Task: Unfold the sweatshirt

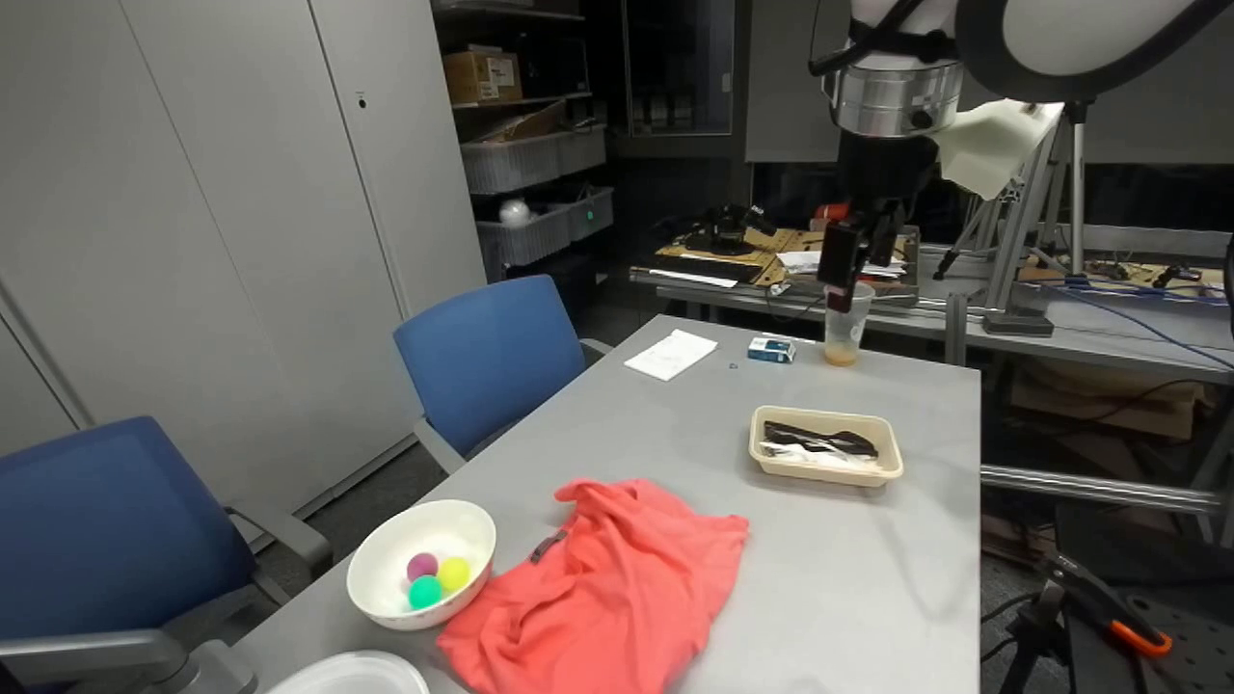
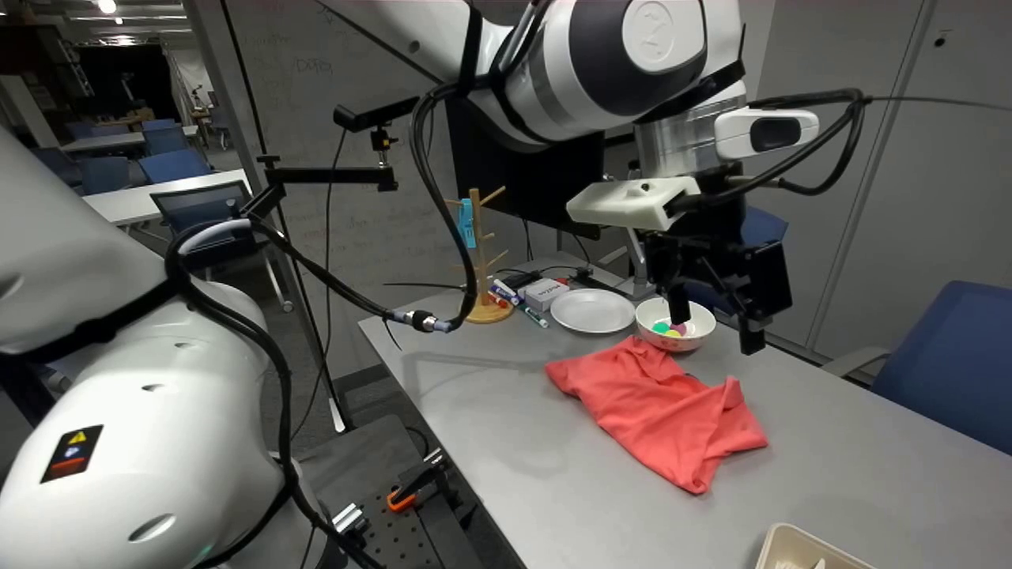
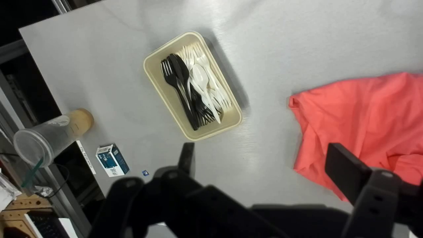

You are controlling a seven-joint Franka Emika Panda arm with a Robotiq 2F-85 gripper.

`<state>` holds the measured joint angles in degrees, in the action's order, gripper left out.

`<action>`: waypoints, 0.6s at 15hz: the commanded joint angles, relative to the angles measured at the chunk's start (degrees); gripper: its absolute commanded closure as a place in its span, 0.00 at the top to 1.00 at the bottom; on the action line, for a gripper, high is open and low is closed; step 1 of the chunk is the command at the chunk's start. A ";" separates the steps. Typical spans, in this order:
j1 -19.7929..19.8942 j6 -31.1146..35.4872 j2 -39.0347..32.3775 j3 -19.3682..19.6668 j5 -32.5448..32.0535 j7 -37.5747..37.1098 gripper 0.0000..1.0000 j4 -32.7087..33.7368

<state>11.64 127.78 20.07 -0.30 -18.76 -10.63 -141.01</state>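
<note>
A coral-red sweatshirt of soft, matte cloth lies bunched and creased on a smooth grey table, at bottom centre of the frame in an exterior view, with a small dark patch along the cloth's edge. Just beside it, toward lower left, a round, glossy white bowl holds three smooth balls in purple, yellow and green, above a white plate cut off by the bottom edge. The robot gripper hangs right of centre in an exterior view, its two blocky black fingers spread wide apart above the table. In the wrist view, a cream tray with rounded corners sits at upper centre, holding slim black and white forks and spoons. At left, a clear, tapered cup shows a tan layer at its base, near a small blue-and-white box. The sweatshirt's rumpled edge shows at right, partly hidden behind one dark finger. Blue chairs and pale, flat cabinet doors fill the frame's left in an exterior view.
</note>
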 commanded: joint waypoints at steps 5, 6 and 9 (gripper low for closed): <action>-1.19 -0.29 -0.43 0.89 0.24 0.08 1.00 0.34; -1.83 -0.25 -1.01 0.97 1.40 0.56 1.00 0.66; -4.17 0.09 -3.09 0.43 4.81 1.03 1.00 1.66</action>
<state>10.28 127.77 19.36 -0.17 -17.34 -10.57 -141.03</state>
